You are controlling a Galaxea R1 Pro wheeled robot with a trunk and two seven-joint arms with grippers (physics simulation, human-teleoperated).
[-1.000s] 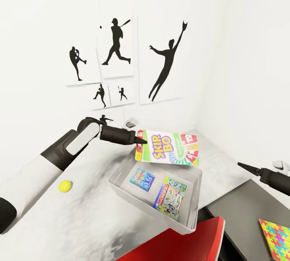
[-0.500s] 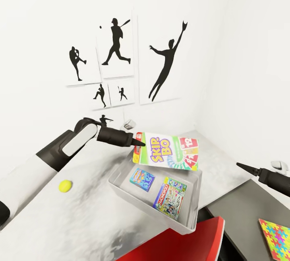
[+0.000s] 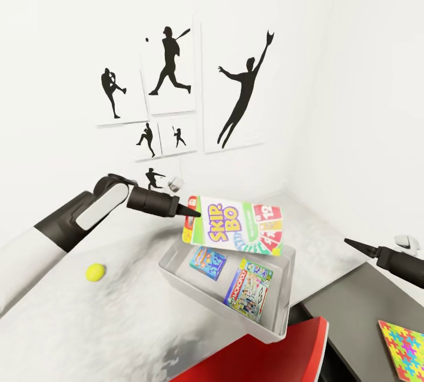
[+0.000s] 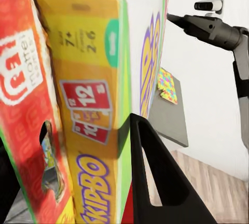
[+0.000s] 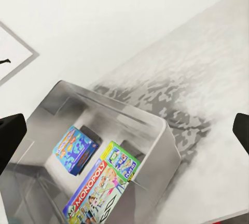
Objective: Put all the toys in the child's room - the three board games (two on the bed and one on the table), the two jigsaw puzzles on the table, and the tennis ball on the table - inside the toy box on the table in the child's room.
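Toys lie in three places on the desk. Nearest, on the dark cabinet section, a jigsaw puzzle box rests flat; the tennis ball sits alone on the pale top, well apart from the toy box. Inside that tray lie the small blue game and the green-edged Monopoly box, side by side. Above its far rim hangs the Skip-Bo box, tilted and held at one short end by the left gripper, whose fingers are clamped across the box's thickness. The box looks light, stiff cardboard with a glossy face, likely to swing or slip when pinched at an edge; a hold nearer its middle would probably steady it. The right gripper hovers beside the tray, fingers spread wide and holding nothing. Beyond, baseball silhouettes hang on the white wall.
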